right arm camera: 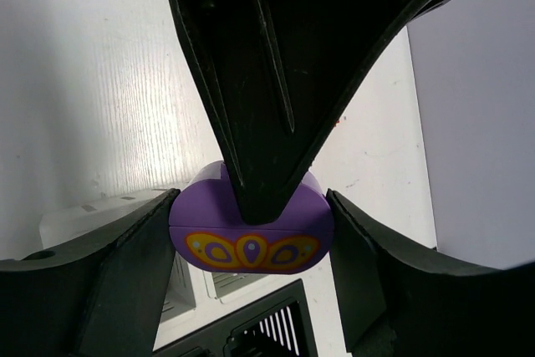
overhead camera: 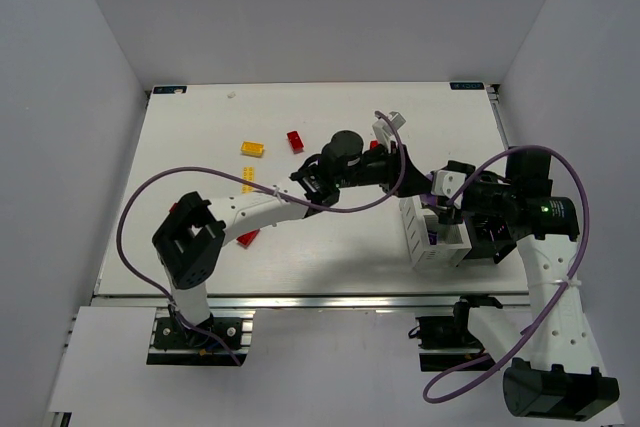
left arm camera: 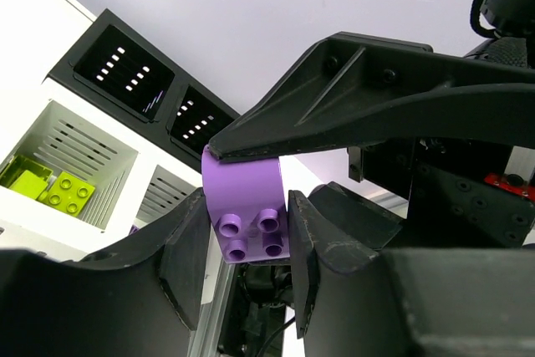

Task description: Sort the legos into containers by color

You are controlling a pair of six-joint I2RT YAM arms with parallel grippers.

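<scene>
The purple piece point(left arm camera: 244, 198) is held in the air above the containers point(overhead camera: 452, 256), with both grippers closed on it. In the left wrist view my left gripper point(left arm camera: 247, 236) clamps its sides, and a right finger point(left arm camera: 334, 114) lies across its top. In the right wrist view my right gripper point(right arm camera: 251, 236) clamps the same purple piece point(right arm camera: 251, 244), which shows an orange pattern. A left finger point(right arm camera: 267, 81) crosses in front of it. Two lime green legos point(left arm camera: 50, 186) lie in a white compartment. From above, the left gripper point(overhead camera: 415, 182) and right gripper point(overhead camera: 447, 189) meet tip to tip.
Loose on the table are a yellow lego point(overhead camera: 252, 148), a red lego point(overhead camera: 295, 139) and another red lego point(overhead camera: 247, 238) beside the left arm. Two black compartments point(left arm camera: 125, 73) lie beyond the white ones. The left arm's purple cable point(overhead camera: 140, 197) loops over the table's left.
</scene>
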